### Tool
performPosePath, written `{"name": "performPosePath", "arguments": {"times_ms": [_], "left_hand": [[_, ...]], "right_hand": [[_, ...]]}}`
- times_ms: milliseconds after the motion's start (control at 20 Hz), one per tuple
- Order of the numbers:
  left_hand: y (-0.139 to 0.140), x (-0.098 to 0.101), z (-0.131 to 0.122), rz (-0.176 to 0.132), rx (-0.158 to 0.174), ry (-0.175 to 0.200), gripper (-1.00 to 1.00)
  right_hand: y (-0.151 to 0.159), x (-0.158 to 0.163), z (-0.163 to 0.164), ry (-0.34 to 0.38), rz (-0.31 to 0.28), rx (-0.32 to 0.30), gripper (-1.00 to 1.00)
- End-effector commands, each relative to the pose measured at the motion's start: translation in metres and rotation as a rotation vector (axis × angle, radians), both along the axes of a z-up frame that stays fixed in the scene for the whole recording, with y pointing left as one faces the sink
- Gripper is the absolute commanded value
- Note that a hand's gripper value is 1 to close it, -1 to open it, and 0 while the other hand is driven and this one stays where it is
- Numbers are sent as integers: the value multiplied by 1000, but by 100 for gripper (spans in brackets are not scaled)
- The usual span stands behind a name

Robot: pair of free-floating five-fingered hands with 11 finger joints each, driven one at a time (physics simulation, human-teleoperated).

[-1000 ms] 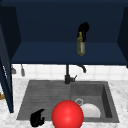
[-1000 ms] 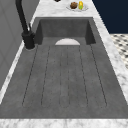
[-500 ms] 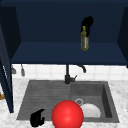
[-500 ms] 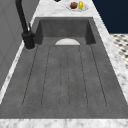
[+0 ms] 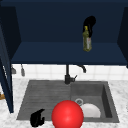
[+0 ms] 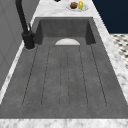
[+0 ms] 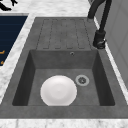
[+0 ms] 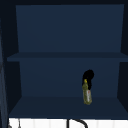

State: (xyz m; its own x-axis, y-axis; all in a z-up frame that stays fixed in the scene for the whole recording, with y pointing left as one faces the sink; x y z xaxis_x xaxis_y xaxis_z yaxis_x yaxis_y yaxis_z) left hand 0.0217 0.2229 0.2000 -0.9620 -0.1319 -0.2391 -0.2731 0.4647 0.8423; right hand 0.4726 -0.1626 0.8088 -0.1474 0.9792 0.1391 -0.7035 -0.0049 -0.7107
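My right hand (image 5: 89, 23) is up inside the open wall cabinet (image 5: 50, 30), fingers curled round the neck of a yellow-capped olive-green bottle (image 5: 87, 41) that hangs upright just above the lower shelf (image 8: 50, 106). My left hand (image 5: 37, 118) hovers at the sink's (image 5: 45, 92) front left edge, fingers curled on nothing, beside a red ball (image 5: 67, 114). A white plate (image 7: 58, 90) lies in the basin, near the drain.

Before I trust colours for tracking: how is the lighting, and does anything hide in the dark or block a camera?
Front view: flat light; a red ball close to the lens covers part of the plate. The right hand nearly merges with the dark cabinet above the bottle. Upper view: dim, the bottle alone stands out. Right side view: evenly lit sink, soft shading.
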Motion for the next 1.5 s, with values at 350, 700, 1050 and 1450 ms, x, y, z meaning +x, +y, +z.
{"name": "performPosePath", "arguments": {"times_ms": [350, 700, 1050, 1450], "left_hand": [[0, 0, 0, 0, 0, 0, 0], [0, 0, 0, 0, 0, 0, 0], [0, 0, 0, 0, 0, 0, 0], [0, 0, 0, 0, 0, 0, 0]], "right_hand": [[5, -50, -7, -18, -127, -27, 100], [0, -84, -7, -18, -116, -56, 100], [-14, -126, -9, -62, -68, -45, 100], [-43, -188, -10, -111, -53, -25, 100]]}}
